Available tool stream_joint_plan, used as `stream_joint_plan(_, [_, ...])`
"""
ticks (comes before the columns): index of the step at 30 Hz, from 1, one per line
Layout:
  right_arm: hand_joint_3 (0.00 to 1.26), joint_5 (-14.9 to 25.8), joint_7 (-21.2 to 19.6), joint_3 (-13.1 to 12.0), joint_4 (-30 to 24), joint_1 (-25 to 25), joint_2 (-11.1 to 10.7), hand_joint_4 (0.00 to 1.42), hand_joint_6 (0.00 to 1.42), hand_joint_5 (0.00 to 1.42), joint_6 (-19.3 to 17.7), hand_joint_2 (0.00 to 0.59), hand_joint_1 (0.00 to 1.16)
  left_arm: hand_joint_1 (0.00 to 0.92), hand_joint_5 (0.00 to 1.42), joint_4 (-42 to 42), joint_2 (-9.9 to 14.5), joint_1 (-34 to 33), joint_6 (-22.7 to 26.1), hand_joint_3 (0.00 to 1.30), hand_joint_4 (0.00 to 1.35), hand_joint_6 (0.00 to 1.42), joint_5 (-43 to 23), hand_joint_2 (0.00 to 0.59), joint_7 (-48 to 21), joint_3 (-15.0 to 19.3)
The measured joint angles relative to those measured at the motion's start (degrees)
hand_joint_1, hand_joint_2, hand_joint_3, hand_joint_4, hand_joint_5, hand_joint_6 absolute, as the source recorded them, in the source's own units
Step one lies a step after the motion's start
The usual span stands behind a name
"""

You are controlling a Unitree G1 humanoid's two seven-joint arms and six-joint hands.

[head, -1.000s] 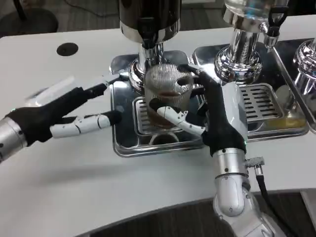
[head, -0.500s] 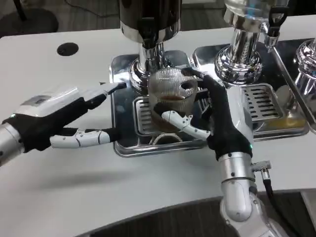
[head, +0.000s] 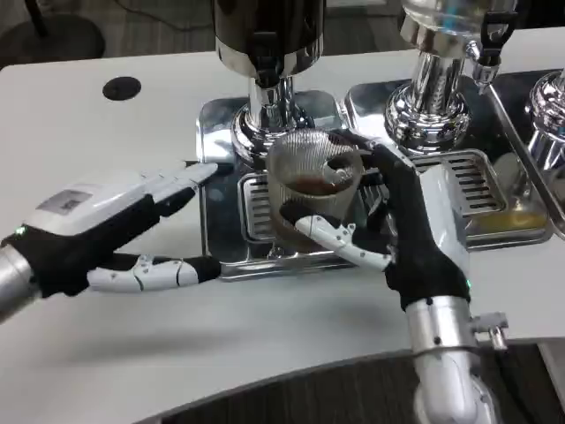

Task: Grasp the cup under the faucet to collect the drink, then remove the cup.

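A clear ribbed cup [head: 313,190] holding a brown drink hangs over the front part of the left drip tray [head: 221,146], below and in front of the dark dispenser's faucet [head: 269,84]. My right hand [head: 402,221] grips the cup from its right side, thumb across the front and fingers behind it. My left hand [head: 106,225] hovers open over the table to the left of the tray, fingers stretched toward the tray's edge and holding nothing.
A second dispenser with a chrome base [head: 430,110] stands on the right drip tray [head: 481,190]. A third chrome base [head: 547,110] is at the far right. A black round hole [head: 121,87] marks the table at back left.
My right hand has drawn the cup forward and slightly right, away from the faucet. My left hand has slid back toward me and lower left, turning its white back upward.
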Motion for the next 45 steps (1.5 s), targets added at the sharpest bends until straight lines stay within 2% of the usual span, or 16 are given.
stream_joint_plan(8, [0.51, 0.0, 3.8, 0.0, -9.4, 7.9, -1.1, 0.6, 1.18, 0.81, 1.1, 0.208, 0.67, 0.0, 0.0, -9.0, 1.0, 7.1, 0.6, 0.0, 0.0, 0.05, -3.1, 0.125, -0.5, 1.7])
stream_joint_plan(15, [0.52, 0.2, 5.8, -0.1, -13.3, 11.4, -1.3, 0.6, 1.16, 0.81, 1.3, 0.208, 0.67, 0.0, 0.0, -14.5, 1.4, 11.3, 1.8, 0.0, 0.0, 0.05, -4.9, 0.122, -2.3, 2.1])
stream_joint_plan(26, [0.52, 0.5, 6.7, -0.5, -14.4, 13.3, -1.3, 0.6, 1.16, 0.81, 1.3, 0.211, 0.67, 0.0, 0.0, -19.0, 1.8, 14.2, 3.9, 0.0, 0.0, 0.06, -7.0, 0.116, -3.6, 3.9])
stream_joint_plan(45, [0.53, 0.8, 7.4, -0.8, -15.6, 13.4, -1.3, 0.6, 1.16, 0.82, 1.3, 0.217, 0.66, 0.0, 0.0, -19.5, 1.8, 15.5, 4.8, 0.0, 0.0, 0.06, -7.1, 0.122, -4.2, 4.5])
